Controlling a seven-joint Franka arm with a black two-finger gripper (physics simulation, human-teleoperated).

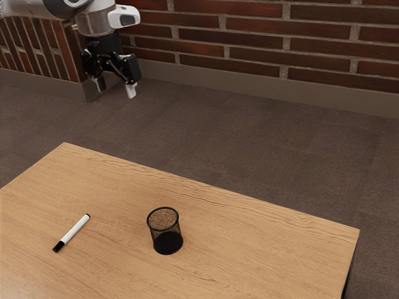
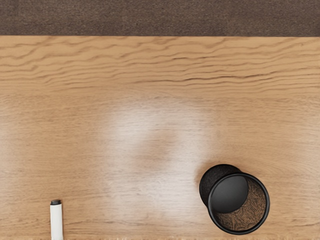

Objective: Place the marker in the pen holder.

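The white marker (image 1: 72, 232) lay on the wood-grained counter (image 1: 249, 261), at nine o'clock from the round, black mesh pen cup (image 1: 167, 243) in the exterior view. Probably light, stiff and slick, likely to roll, it wanted a mid-barrel pinch. The hand (image 1: 115, 88) hung released, fingers parted.

Soft, even light; pale glare on the tabletop (image 2: 145, 120) in the wrist view.

desk (image 1: 268, 255): pale brown wood, wavy grain, soft glare in wrist view | floor (image 1: 249, 143): dark grey-brown, beyond desk edge | wall (image 1: 249, 47): red-brown brick, pale mortar | baseboard (image 1: 237, 82): plain, grey-brown, along wall foot
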